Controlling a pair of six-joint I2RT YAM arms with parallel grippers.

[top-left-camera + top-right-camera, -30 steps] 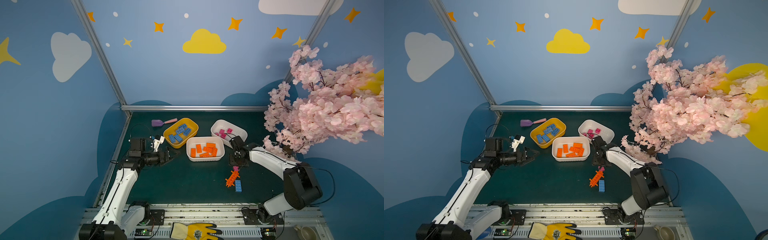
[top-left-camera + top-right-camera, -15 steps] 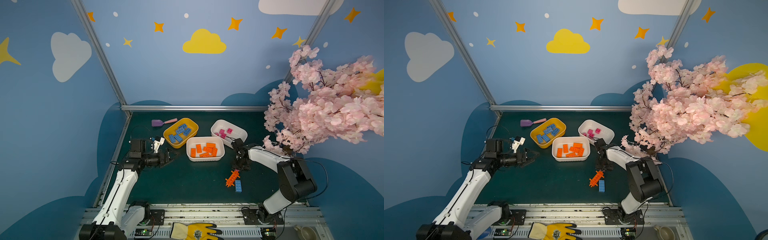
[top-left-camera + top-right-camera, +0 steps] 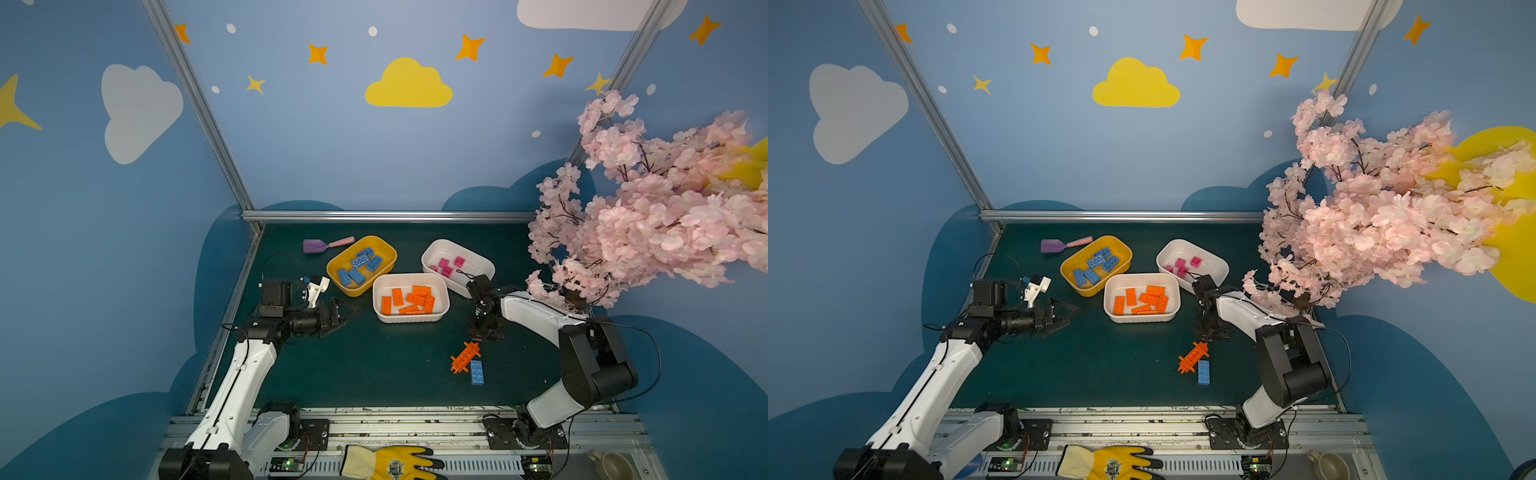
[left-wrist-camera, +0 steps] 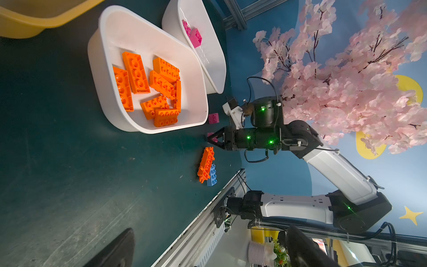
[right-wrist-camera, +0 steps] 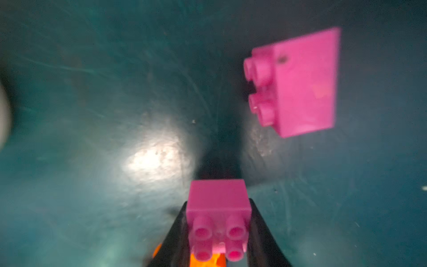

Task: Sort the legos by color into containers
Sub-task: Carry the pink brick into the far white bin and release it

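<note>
Since a second ago the right gripper (image 3: 482, 334) has stayed low over the mat (image 3: 374, 365), and its jaws have come in. On my right wrist feed both fingers (image 5: 176, 235) sit against the sides of a pink brick (image 5: 218, 201), studs toward the camera. It's clamped, but I can't tell if it's off the mat. A spare pink brick (image 5: 305, 87) lies on its side just beside it, untouched. In both top views that gripper sits right of centre, right of the mid tub (image 3: 411, 319). The spiky piece (image 3: 465, 356) is just below it in frame, lying against a blue brick (image 3: 476, 372). I see no change on the left gripper (image 3: 348, 316): jaws wide, nothing in them, over the mat left of centre, pointing toward the tubs. Sorted so far: blue bricks (image 3: 359, 264) are in the yellow tub (image 3: 388, 255), orange bricks (image 3: 409, 299) in the mid tub, pink bricks (image 3: 449, 266) in the right tub. The scoop (image 3: 316, 246) lies at the mat's upper left, just beside the yellow tub.
</note>
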